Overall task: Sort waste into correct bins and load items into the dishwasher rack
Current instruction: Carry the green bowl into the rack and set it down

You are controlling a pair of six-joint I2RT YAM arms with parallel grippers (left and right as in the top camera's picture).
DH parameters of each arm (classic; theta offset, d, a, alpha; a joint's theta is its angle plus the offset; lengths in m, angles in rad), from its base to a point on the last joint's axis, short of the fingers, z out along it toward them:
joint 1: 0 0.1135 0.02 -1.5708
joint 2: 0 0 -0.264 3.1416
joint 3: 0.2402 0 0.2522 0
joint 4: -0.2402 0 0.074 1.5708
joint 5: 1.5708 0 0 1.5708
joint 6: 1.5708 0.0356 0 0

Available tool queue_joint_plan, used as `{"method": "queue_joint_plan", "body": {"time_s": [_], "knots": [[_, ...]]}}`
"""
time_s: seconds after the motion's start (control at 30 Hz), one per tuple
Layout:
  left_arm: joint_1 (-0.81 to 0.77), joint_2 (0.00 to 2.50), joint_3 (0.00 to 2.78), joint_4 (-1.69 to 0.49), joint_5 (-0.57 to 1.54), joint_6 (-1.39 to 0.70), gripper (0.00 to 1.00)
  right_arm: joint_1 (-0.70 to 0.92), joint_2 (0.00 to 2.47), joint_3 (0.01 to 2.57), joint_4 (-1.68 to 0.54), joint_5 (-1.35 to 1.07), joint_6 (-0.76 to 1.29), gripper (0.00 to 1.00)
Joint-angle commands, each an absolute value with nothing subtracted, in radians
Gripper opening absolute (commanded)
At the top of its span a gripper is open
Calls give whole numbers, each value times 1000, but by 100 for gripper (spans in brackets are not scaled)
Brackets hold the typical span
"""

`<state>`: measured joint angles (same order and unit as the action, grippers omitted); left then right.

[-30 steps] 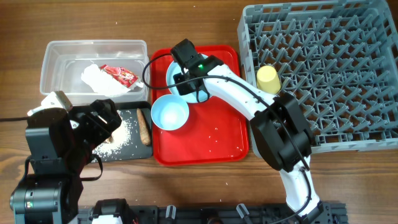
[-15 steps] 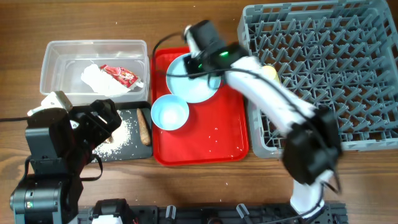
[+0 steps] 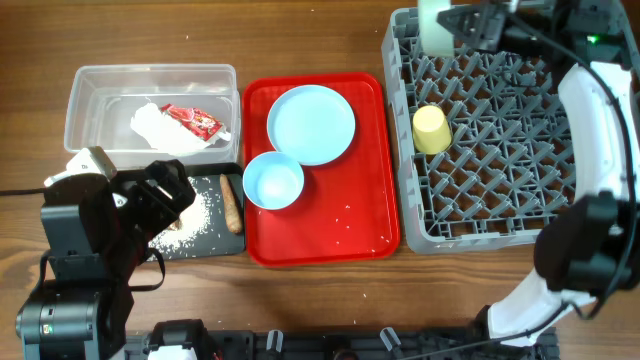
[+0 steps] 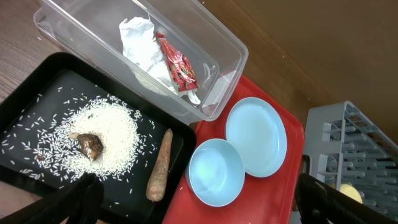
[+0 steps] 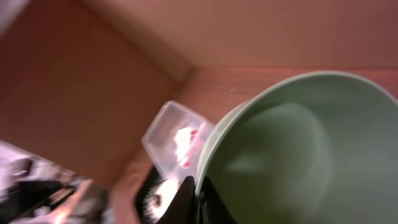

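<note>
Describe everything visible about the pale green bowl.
The pale green bowl looks like smooth matte plastic, round, deep, empty and clean inside. The right gripper pinches its rim, one finger on each side. Overhead, it hangs tipped on edge over the top-left corner of the grey rack; whether it touches the pegs cannot be told.

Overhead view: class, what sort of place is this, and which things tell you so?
Probably a dish-clearing station on a wooden table, perhaps a test setup: a grey dishwasher rack, a red tray carrying a light blue plate and bowl, and a clear tub and black tray holding waste.
</note>
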<state>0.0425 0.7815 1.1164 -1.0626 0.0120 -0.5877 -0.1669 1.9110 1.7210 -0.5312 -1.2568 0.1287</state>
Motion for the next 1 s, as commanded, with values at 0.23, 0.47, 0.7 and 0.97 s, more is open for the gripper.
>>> {"method": "queue_joint_plan", "body": {"time_s": [0.23, 0.47, 0.7, 0.97], "knots": [[52, 779, 1115, -1061, 2, -576, 100, -188, 2230, 1706, -505, -1613, 108, 4], [52, 779, 1115, -1061, 2, -576, 100, -191, 2243, 1706, -510, -1539, 131, 7], [52, 779, 1115, -1061, 2, -576, 100, -215, 2243, 1706, -517, -1497, 202, 30], [52, 779, 1115, -1061, 2, -576, 100, -315, 2241, 1706, -533, -1526, 218, 54]]}}
